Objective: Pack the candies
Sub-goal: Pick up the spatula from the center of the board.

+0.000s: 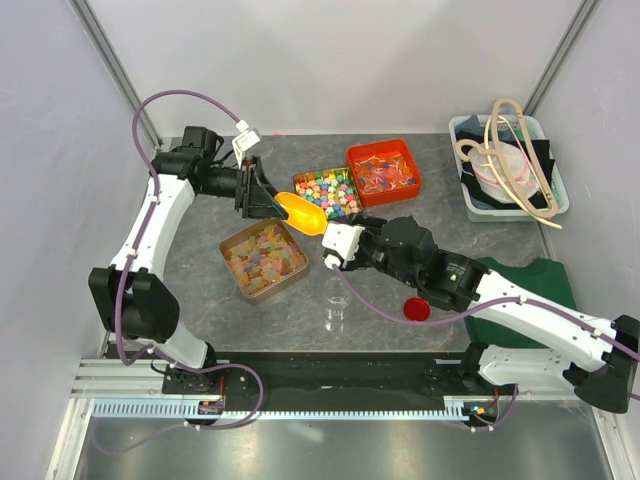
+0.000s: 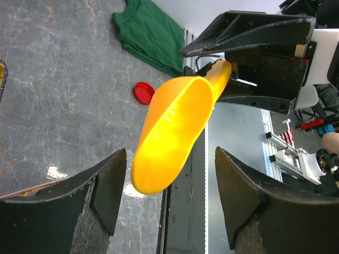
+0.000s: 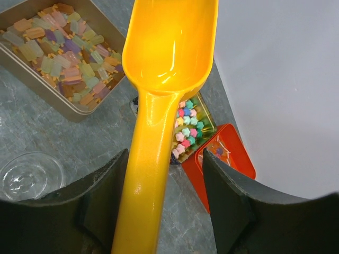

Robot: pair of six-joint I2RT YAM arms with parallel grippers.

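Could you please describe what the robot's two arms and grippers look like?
The left arm and right arm have white shells, black joints and looping purple cables; the left gripper and right gripper carry matte black, wedge-shaped fingers.

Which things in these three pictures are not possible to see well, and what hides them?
- Top view: where the right gripper grips the yellow-orange plastic scoop; its wrist covers the handle.
- Right wrist view: the clear glass cup, partly behind a black finger.
- Top view: single pale pastel candies in the brown metal tin, too small to separate.
- Top view: the contents of the white plastic tub, under pale curved hoops.
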